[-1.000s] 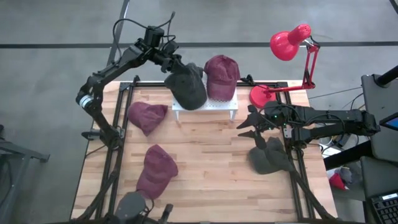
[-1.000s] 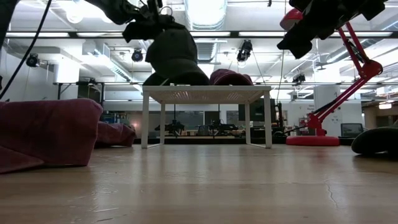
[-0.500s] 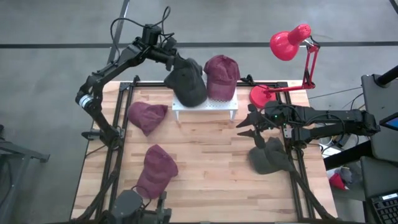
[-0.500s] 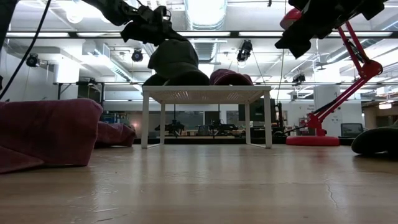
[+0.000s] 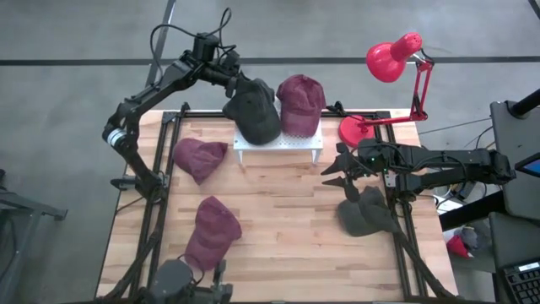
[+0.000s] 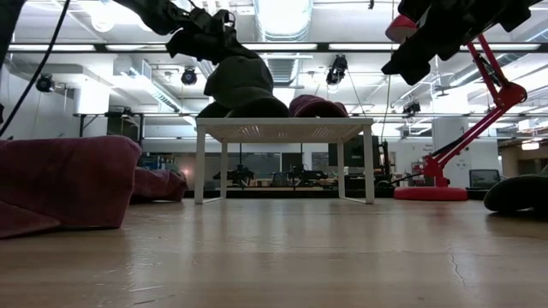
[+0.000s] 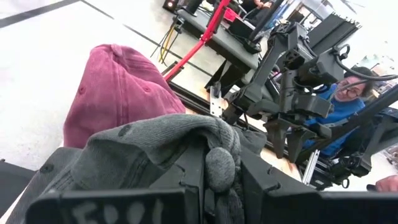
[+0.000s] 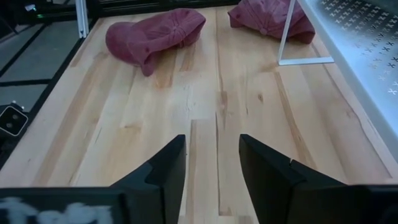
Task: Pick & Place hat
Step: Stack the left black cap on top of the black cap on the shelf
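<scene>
Grey hat [image 5: 253,114], clenched in the left end effector [image 5: 229,82], rests on the white rack [image 5: 278,143] against a maroon hat [image 5: 300,103].

You had the dark grey hat [image 5: 253,114] crumpled on the white rack's left end, pinched by the left hand [image 5: 229,82]; a maroon hat [image 5: 301,101] sat just beside it.

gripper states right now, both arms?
Left gripper: shut on the gray hat, at the white rack.
Right gripper: open, holding nothing, above the table.
</scene>
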Robot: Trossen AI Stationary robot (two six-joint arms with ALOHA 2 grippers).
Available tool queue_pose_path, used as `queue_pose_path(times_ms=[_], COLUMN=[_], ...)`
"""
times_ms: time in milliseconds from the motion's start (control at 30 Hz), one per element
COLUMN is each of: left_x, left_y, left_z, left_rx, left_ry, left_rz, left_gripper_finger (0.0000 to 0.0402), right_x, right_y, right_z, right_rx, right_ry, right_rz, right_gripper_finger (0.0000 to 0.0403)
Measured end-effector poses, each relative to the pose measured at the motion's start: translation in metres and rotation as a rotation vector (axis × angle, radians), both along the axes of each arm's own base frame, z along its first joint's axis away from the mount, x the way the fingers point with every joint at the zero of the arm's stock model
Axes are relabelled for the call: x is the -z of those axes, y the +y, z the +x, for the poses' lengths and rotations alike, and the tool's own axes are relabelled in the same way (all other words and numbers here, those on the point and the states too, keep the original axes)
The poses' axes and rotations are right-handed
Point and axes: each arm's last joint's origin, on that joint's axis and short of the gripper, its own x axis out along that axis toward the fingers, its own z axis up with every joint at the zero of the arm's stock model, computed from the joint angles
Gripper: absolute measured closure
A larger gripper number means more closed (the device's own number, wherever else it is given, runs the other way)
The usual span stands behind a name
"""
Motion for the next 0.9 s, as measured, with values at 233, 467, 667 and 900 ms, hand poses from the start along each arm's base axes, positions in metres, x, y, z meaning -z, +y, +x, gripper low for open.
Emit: queue_pose_path(times_ms=[233, 467, 667, 900], left_x=[-0.014, -0.019, -0.015, -0.014], left_y=[-0.01, -0.015, -0.015, -0.015], left_z=[-0.007, -0.012, -0.013, -0.014], left_rx=[0.004, -0.013, -0.041, -0.05], left_ry=[-0.026, -0.011, 0.029, 0.035], left_rz=[0.041, 0.075, 0.083, 0.063], left_gripper_finger=[0.0346, 0.032, 0.0232, 0.0174], right_x=[0.0, 0.0, 0.0, -0.001], right_y=[0.0, 0.0, 0.0, 0.0], right_z=[0.0, 0.0, 0.0, 0.0], right_rx=[0.003, 0.008, 0.011, 0.01], right_ry=[0.0, -0.001, -0.004, -0.008], right_rz=[-0.004, -0.003, 0.001, 0.002], right_gripper_finger=[0.0269, 0.0267, 0.0259, 0.0261])
